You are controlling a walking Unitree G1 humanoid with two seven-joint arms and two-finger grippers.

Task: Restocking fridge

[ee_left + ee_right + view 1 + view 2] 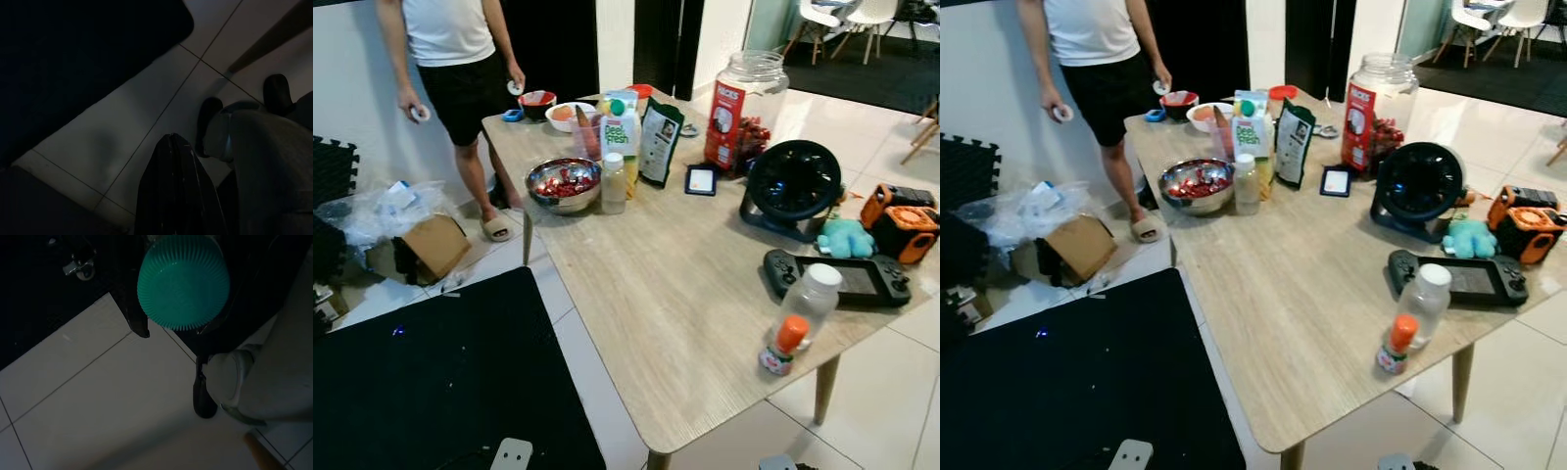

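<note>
The robot stands at the near corner of the wooden tabletop (685,323), with both arms hanging low over the tiled floor (98,406).

The right gripper (181,308) is clamped on a container with a ribbed green cap (183,281). The cap faces the wrist camera. The body behind it is hidden, so the item is probably a bottle or jar, but this cannot be confirmed. The left gripper (178,191) hangs idle. Its wrist view is dark, and the pictures do not show whether its fingers are apart or together.

Further stock stands on the tabletop:
- a Deli Fresh juice carton (621,132);
- a small pale bottle (614,183) just beside a steel bowl of red-wrapped items (564,183);
- a clear bottle with a white cap (808,305) near the front edge, with a small orange-capped bottle (784,345) in front of it.

A person (455,59) stands at the far end of the tabletop.

Judged step: carrying one item to the fridge. The next move calls for turning and walking to the fridge with a firm grip held. The free left arm is probably needed for the door.
</note>
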